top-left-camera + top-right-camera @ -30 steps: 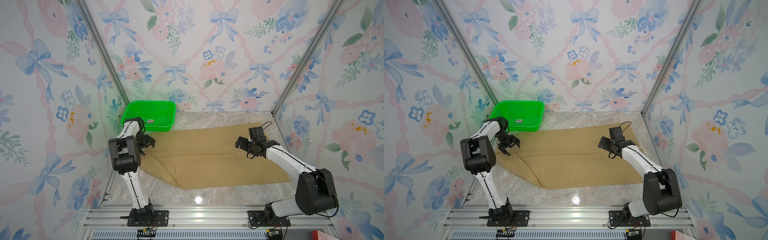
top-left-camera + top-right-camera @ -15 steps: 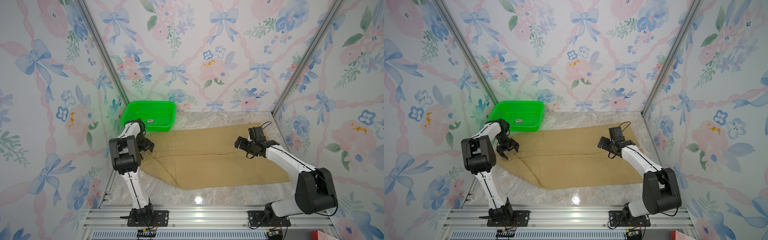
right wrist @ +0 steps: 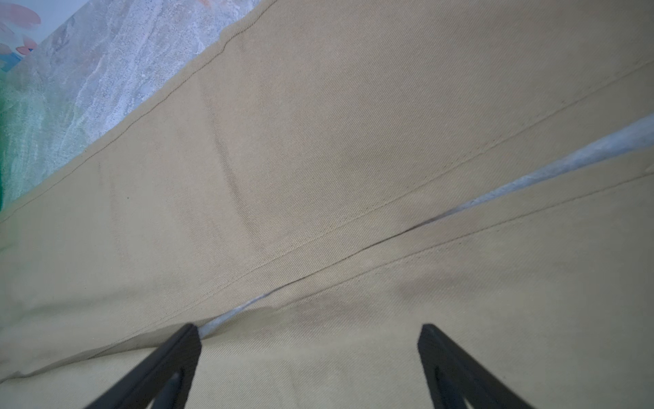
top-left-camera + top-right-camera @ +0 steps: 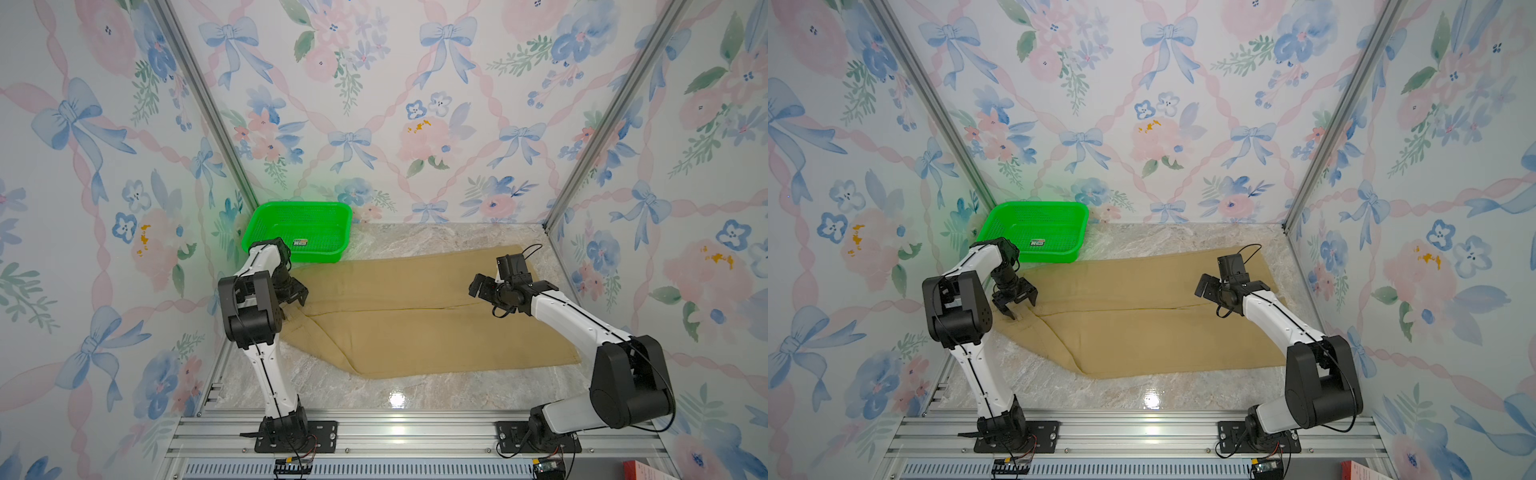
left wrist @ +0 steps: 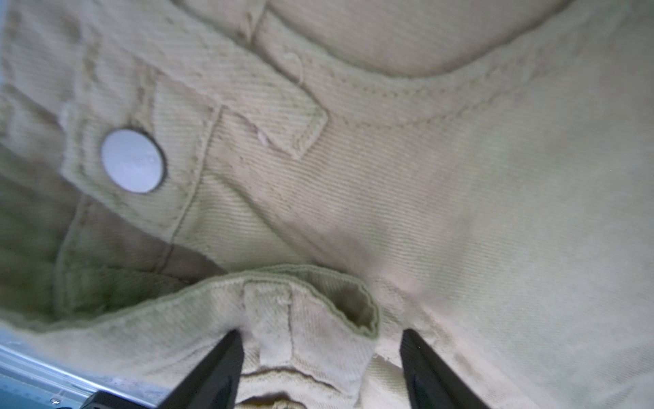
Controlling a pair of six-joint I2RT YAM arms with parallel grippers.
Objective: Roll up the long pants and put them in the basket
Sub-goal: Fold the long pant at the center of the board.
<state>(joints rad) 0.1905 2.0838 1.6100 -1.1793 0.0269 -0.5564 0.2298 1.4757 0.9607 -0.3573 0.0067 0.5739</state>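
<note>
Tan pants [image 4: 415,316], seemingly silver button [image 5: 133,161]

White arms [image 4: 268,374], black joints [image 4: 627,386] (black bolted baseplates [image 4: 322,436]).

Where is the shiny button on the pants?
Find the tan pants spread over the marble table. Go to their waist end, by the left gripper. The button is the only round silver thing on the cloth.

Walls [image 4: 374,104] papered with blue bows and pink flowers enclose a glossy grey marble tabletop [image 4: 436,237].
</note>
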